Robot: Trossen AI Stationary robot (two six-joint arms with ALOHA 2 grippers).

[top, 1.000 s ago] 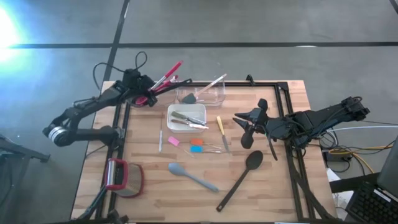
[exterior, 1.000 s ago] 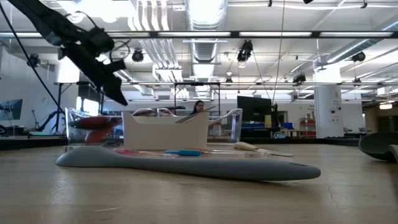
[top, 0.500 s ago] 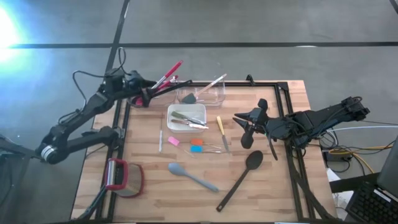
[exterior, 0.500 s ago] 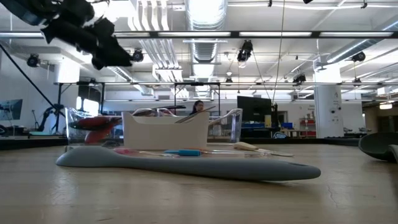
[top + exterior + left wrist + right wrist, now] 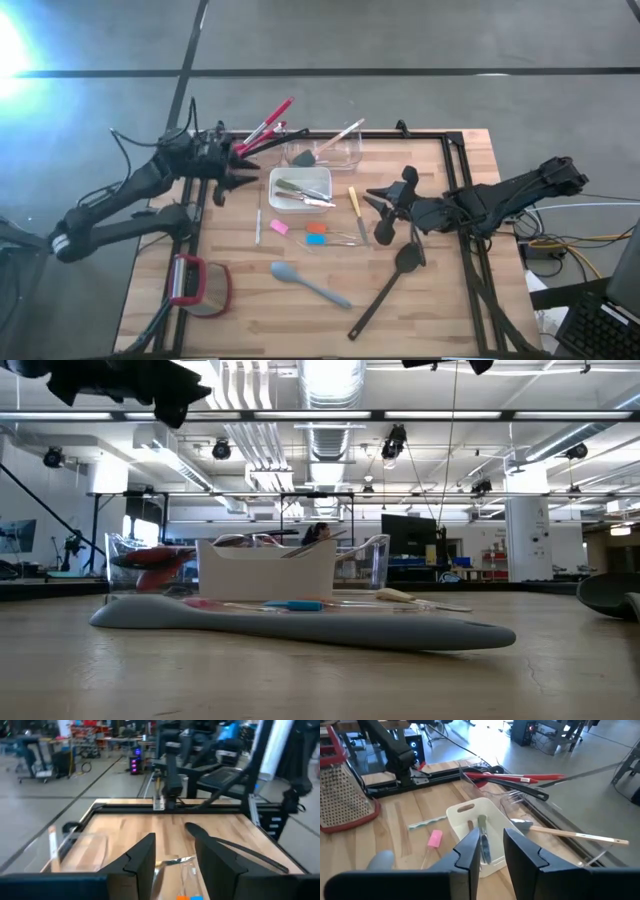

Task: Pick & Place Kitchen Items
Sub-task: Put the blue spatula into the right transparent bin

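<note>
One black spoon (image 5: pixel 392 281), beside right pincer (image 5: pixel 378 213)

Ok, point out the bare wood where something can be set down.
Free: the table between grater and grey-blue spatula; also the corner beyond the black spoon. Crowded: around the white dish and clear tub.

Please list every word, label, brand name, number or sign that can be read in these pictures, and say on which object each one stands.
There is no readable text in any view.
The white square dish, the clear plastic tub and the utensils carry no visible print.
The signs and screens in the room behind the table are too small and blurred to read.
</note>
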